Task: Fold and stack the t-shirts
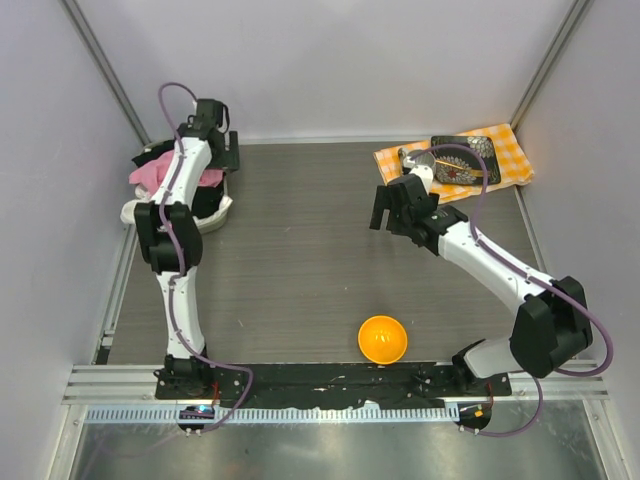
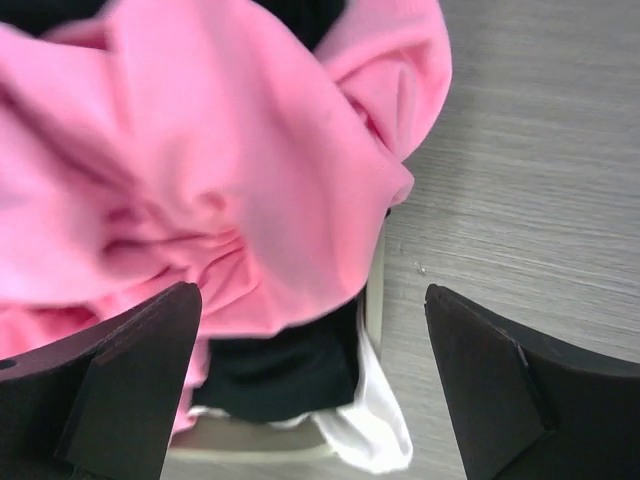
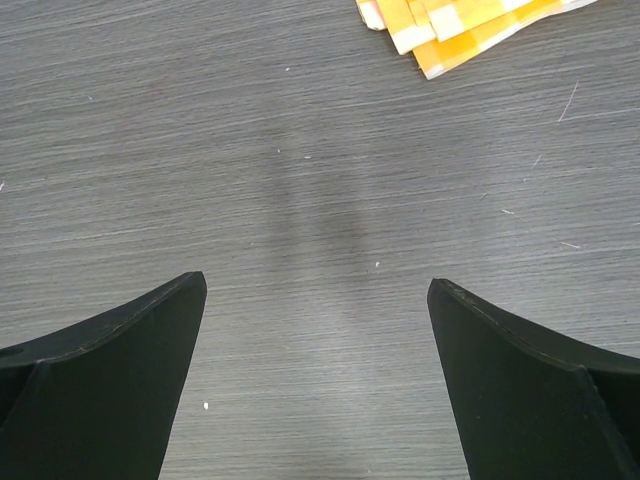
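Note:
The t-shirts lie in a crumpled pile at the far left of the table. The bright pink one [image 1: 150,172] [image 2: 200,150] is on top, with a black one [image 2: 280,365] and a white one [image 2: 385,430] under it. My left gripper [image 1: 226,150] [image 2: 310,292] hovers open just over the pile's right edge; the pink cloth lies below the fingers, not pinched. My right gripper [image 1: 385,212] [image 3: 316,282] hangs open over bare table right of centre, with nothing between its fingers.
An orange-and-yellow checked cloth [image 1: 455,160] [image 3: 450,25] lies at the back right with a dark patterned dish [image 1: 465,160] on it. An orange bowl [image 1: 382,339] stands near the front edge. A pale rim [image 2: 375,290] shows under the shirts. Walls close in the sides and back.

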